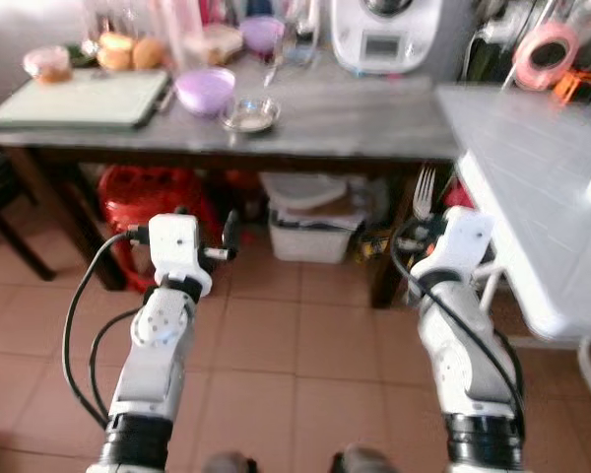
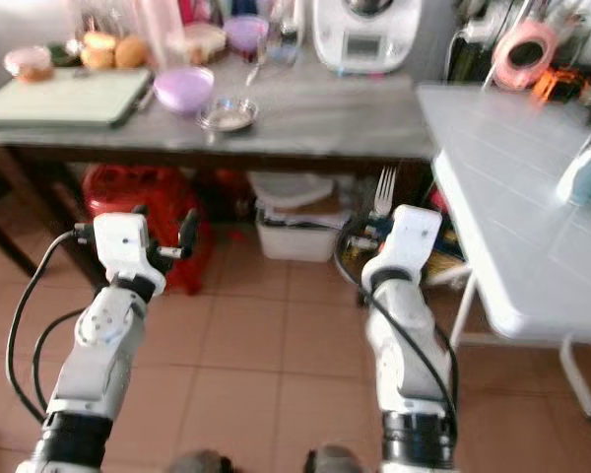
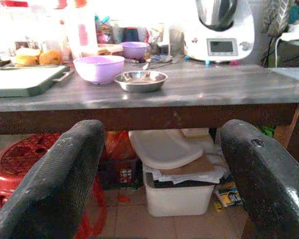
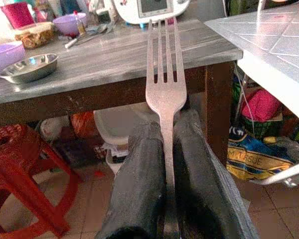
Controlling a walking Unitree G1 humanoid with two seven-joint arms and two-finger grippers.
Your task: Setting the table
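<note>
A dark wooden table [image 1: 305, 133] is seen ahead, with a green cutting board [image 1: 74, 101] laid at its left end and two bread rolls [image 1: 130, 51] set behind it. Just right of the board a lilac bowl [image 1: 205, 90] is placed, and a small steel dish [image 1: 250, 114] is found beside it, near the table's front edge. A white kitchen machine [image 1: 386, 34] is stood at the back, further right. Under the table a red stool [image 1: 153, 202] and a white lidded box [image 1: 310, 232] are kept on the tiled floor [image 1: 295, 374]. The left gripper [image 1: 202, 232] is held out in front of the table, a little above the level of its top, with its two black fingers [image 3: 55, 174] spread wide apart and nothing between them. To the right, the right gripper [image 4: 167, 149] is raised at much the same height, its fingers pressed together on the handle of a fork [image 4: 164, 69], which is carried about level with its tines pointing forward (the handle's rear end is hidden between the fingers). At the far right a white tiled table [image 1: 532, 158] is set at an angle to the wooden one, and a pink roll of tape [image 1: 547, 51] is visible beyond it.
</note>
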